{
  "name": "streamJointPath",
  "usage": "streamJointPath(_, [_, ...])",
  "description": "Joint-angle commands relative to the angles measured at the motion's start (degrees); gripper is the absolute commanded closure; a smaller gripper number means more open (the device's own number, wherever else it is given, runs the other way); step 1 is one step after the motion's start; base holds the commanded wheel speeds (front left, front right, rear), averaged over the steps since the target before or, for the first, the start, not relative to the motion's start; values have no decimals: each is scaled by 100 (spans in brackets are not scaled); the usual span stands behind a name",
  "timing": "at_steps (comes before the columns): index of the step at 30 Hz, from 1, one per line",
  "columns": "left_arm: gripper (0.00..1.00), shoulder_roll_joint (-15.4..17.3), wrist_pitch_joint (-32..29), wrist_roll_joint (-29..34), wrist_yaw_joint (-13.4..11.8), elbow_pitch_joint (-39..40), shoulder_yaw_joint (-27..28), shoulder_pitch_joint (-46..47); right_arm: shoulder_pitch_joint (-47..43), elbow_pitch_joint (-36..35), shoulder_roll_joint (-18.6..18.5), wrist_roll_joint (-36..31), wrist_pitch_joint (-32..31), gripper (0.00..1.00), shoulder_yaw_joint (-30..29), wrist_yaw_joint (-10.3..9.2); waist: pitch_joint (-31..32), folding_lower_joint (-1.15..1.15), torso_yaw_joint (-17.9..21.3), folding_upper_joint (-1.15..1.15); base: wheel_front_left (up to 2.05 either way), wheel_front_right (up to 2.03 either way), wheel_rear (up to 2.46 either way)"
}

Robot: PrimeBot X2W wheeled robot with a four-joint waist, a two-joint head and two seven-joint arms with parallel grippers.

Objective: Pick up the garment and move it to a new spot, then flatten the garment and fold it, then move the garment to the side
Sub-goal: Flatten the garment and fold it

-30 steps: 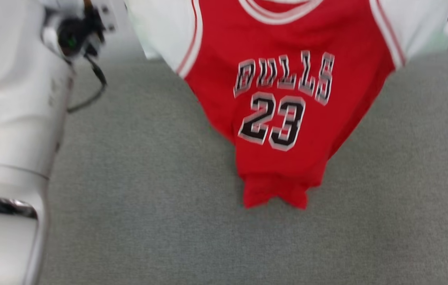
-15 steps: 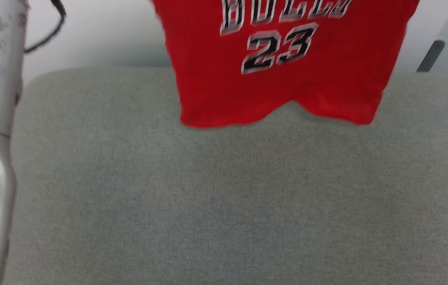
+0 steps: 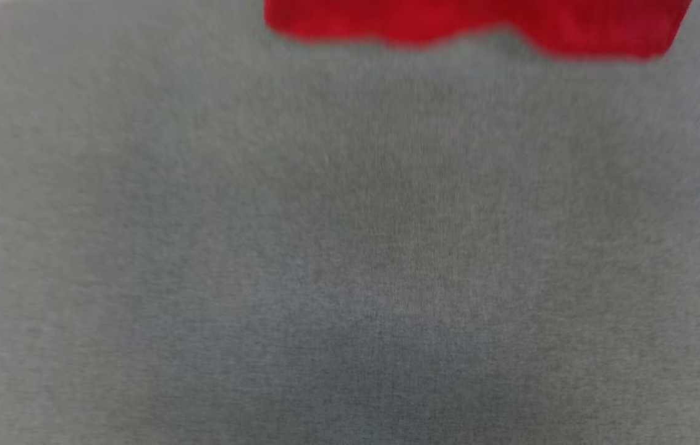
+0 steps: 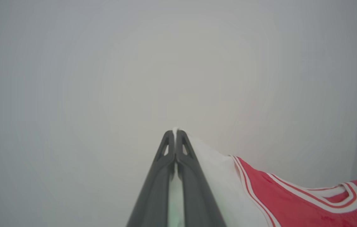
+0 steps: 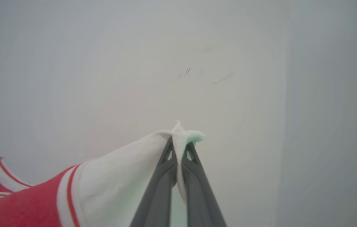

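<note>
Downward camera tilt leaves the hem of the garment [image 3: 479, 25] near the bench [image 3: 350, 247] far edge, hung spread between left pincer [image 4: 175, 132] and right pincer [image 5: 178, 142], each clamped on a white sleeve [image 5: 118, 176], seemingly for flattening.

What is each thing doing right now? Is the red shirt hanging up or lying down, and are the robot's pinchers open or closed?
garment: lifted by its two white sleeves, stretched between the grippers, red hem hanging above the grey surface.
left gripper: shut on one white sleeve.
right gripper: shut on the other white sleeve.
grey surface: flat, blurred in the head view.
</note>
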State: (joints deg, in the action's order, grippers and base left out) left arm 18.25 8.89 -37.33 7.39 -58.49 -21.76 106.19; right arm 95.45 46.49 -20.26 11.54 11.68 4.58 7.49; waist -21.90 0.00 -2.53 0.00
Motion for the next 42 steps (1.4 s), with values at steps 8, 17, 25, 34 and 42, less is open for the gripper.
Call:
streamJointPath(8, [100, -132, 560, -21, 8, 34, 176, 1096, 883, -365, -102, -881, 350, 100, -257, 0, -1893, 0, -32, 0, 0, 0, 0])
streamJointPath(17, [100, -159, 618, -117, 12, 535, 450, 819, 681, -766, 142, -1286, 344, 100, -536, 0, -2866, 0, -305, 0, 0, 0, 0])
streamJointPath(25, [100, -322, 624, -142, 12, 622, 368, -163, 128, -554, 165, -1030, 348, 100, -274, 0, -2598, 0, -532, 0, 0, 0, 0])
streamJointPath(34, [100, -66, 271, -966, 9, 978, -835, -1485, -1070, -877, -500, 171, 347, 100, 812, -1, -1441, 0, -727, 0, 0, 0, 0])
streamJointPath(42, [100, 752, -96, -1877, 5, 2084, -1648, -3363, -3420, -2091, -1382, 1478, 347, 100, 1255, -1, -234, 0, -723, 0, 0, 0, 0])
